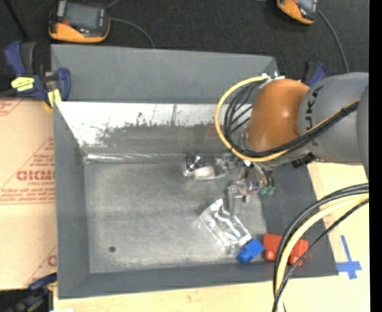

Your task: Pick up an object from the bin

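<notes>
Reaching into grey bin [132, 213] from 3 o'clock with orange-capped arm [275, 112]. Hanging with gripper [243, 188] right of bin centre, open or closed impossible to tell. Lying just at 7 o'clock of gripper, clear crinkled wrapper [225, 226]; beyond it at bin's 5 o'clock, orange pieces [272, 244] beside blue piece [247, 253]. Resting at gripper's 10 o'clock, small silvery thing [196, 168].

A crumpled clear plastic packet [225, 225] is seen lying flat on the floor of the grey metal bin [139, 213], toward its near right corner.
</notes>
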`<state>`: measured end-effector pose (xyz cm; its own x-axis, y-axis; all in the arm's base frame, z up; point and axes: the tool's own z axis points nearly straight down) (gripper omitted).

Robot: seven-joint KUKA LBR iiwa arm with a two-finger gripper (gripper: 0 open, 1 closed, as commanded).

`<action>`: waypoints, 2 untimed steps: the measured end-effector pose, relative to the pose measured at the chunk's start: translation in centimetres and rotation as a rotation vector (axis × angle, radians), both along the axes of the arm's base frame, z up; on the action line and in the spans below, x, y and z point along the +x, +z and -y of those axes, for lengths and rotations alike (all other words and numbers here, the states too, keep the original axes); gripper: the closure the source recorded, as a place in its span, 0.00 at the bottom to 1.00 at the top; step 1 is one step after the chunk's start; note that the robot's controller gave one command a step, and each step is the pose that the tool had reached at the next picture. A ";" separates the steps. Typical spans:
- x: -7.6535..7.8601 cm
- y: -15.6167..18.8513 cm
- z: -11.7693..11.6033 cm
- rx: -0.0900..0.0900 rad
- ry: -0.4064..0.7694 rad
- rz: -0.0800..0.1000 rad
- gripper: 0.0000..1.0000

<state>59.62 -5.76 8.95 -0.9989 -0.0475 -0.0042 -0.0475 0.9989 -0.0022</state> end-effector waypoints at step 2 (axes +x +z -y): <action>-2.3 -1.5 0.5 0.000 -0.031 0.014 1.00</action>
